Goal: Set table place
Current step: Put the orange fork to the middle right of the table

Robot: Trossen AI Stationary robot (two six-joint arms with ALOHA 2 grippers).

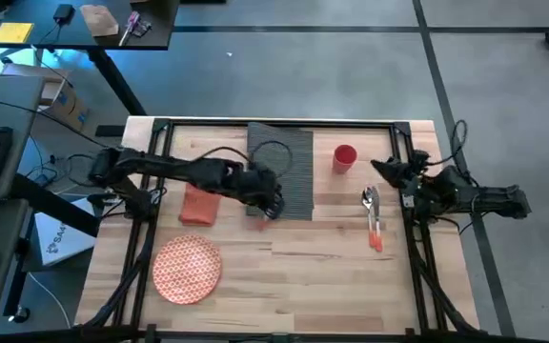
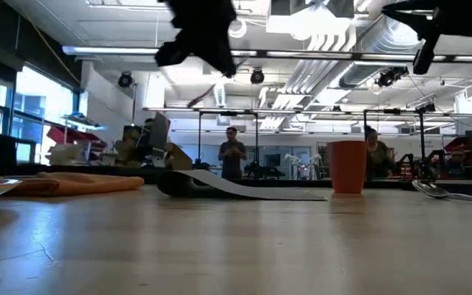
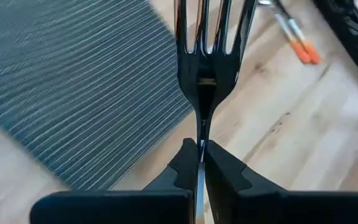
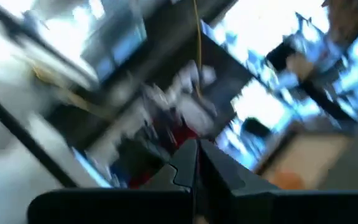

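The left tool (image 3: pixel 201 163) is clamped on a fork (image 3: pixel 207 50) just beside the placemat (image 1: pixel 284 170), while the right tool (image 4: pixel 196 165), fingers together, waits beyond the cutlery (image 1: pixel 374 217) from the placemat.

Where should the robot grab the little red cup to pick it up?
Probably around the side wall of the small red cup, coming in level from the right, where the right gripper waits. The cup stands upright on the light wood table, clear of the dark grey woven placemat, so its round wall is free for fingers to close across.
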